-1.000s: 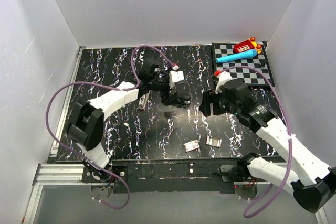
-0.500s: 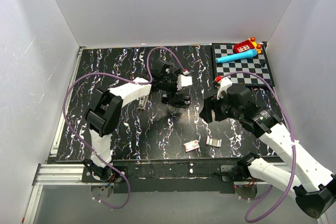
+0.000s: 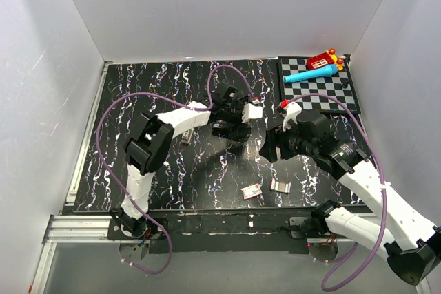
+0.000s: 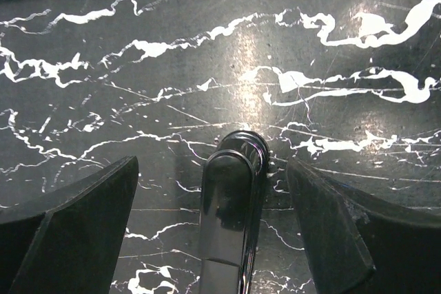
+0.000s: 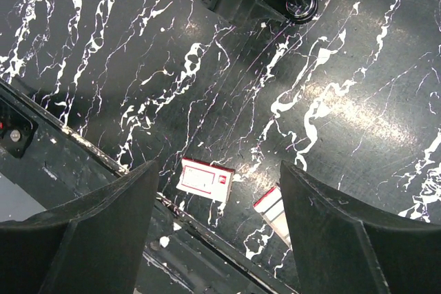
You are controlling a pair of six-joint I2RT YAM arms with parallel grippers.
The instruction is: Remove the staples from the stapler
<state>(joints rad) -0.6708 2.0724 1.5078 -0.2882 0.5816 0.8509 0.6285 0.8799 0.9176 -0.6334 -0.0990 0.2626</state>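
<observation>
Your left arm is rising from its base at the lower left and bending at centre left. Its forearm is running rightward, so the left gripper [image 3: 231, 129] is sitting just right of the frame's centre. In the wrist view it is standing spread wide, with one finger [image 4: 76, 225] at the lower left and the other at the lower right. The stapler [image 4: 233, 204] is lying on the table [image 4: 103, 46] between them, its rounded shiny end pointing up the frame. Tabletop is showing on both sides of it, so neither finger is touching it. From overhead you cannot pick the stapler out under the gripper. A slim grey piece [image 3: 187, 133] is lying by the forearm, and you cannot tell what it is.

Your right arm is reaching in from the lower right. The right gripper [image 3: 270, 146] is hanging right of centre, near the left one but apart, with its fingers spread and holding nothing.

A red-and-white box [image 3: 251, 191] and a striped packet [image 3: 279, 185] are lying close to the table's near edge at lower centre. A checkered board [image 3: 324, 98] is filling the upper right corner. Open marble is lying across the upper left and left, and white walls [image 3: 41, 101] are closing in on three sides.
</observation>
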